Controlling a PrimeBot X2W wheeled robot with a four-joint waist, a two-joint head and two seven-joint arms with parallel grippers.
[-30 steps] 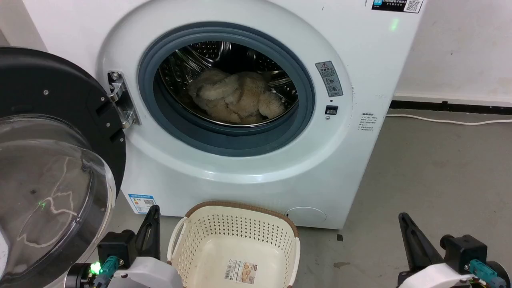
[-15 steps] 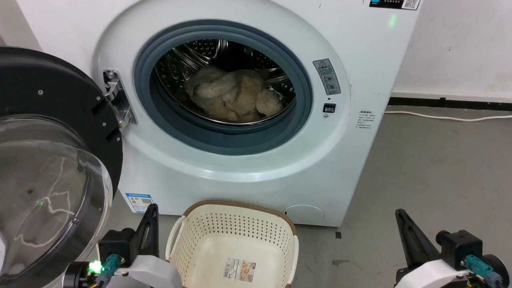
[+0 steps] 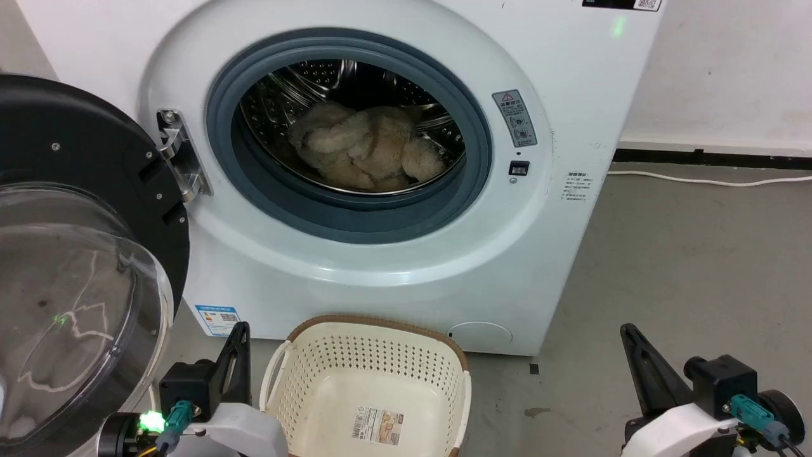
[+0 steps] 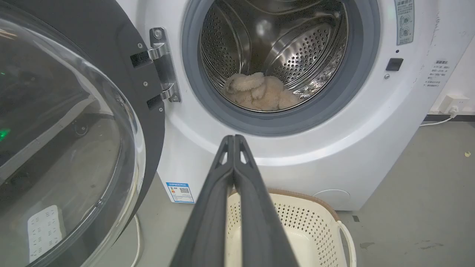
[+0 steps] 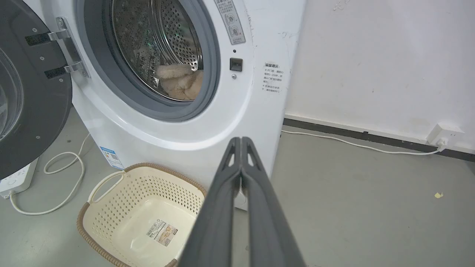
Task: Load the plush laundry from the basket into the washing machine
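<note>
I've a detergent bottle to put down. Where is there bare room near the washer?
Bare floor right of the washing machine, up to the white cable. The basket holds just its label. Crowded on the left: open door, power strip, looped cord.

The shaggy beige plush (image 3: 365, 152) is heaped low in the steel drum (image 3: 285, 95) of the white washer (image 3: 393, 273). The black-rimmed door (image 3: 76, 139) is swung wide open at the washer's left. The cream perforated basket (image 3: 374, 322) is set upright just in front of the washer, empty save a label (image 3: 379, 426).
</note>
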